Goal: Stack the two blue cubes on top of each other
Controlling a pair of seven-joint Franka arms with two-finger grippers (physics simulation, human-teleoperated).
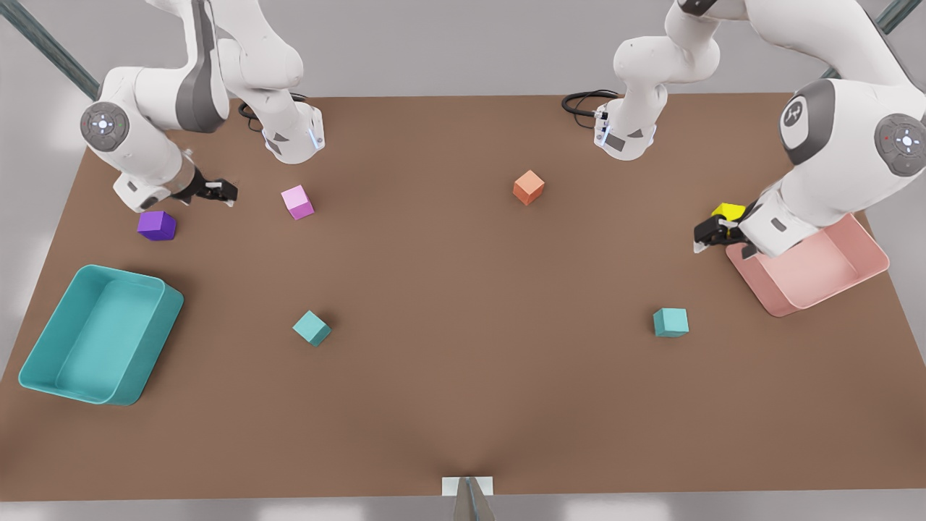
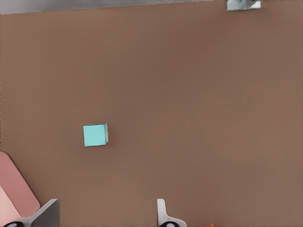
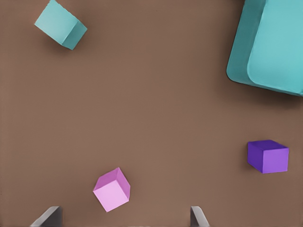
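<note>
A: Going from the front view's left. Large teal rectangular plastic bin [image 1: 101,333] sits at the table's left end. Landmark for everything: the small matte orange cube [image 1: 529,187].

B: Right arm?

A: It's on the front view's left, well left of the orange cube. Elbow folded, forearm angled down toward the brown table [image 1: 463,405]. The right gripper [image 1: 214,191] hangs between the small matte purple cube [image 1: 156,225] and the small matte pink cube [image 1: 297,202], above the table, touching neither. Its wrist view shows two fingertips [image 3: 47,216] spread wide with nothing between them; pink cube near them, purple one off to the side.

B: First task cube?

A: Small matte teal cube [image 1: 312,328], left of the orange cube and well nearer the camera, turned at an angle on the table, standing free. It also shows in the right wrist view [image 3: 60,24].

B: And past the orange cube?

A: Second small matte teal cube [image 1: 670,322], right of the orange one and nearer the camera, square-on, alone on the table. The two are well apart, unstacked.

B: Left arm?

A: Far right of the orange cube, forearm leaning over the shallow pink plastic tray [image 1: 854,278]. The left gripper [image 1: 710,235] hovers just beside a small yellow cube [image 1: 728,211]. Fingertips [image 2: 163,213] wide apart, empty; second teal cube visible beyond them.
</note>
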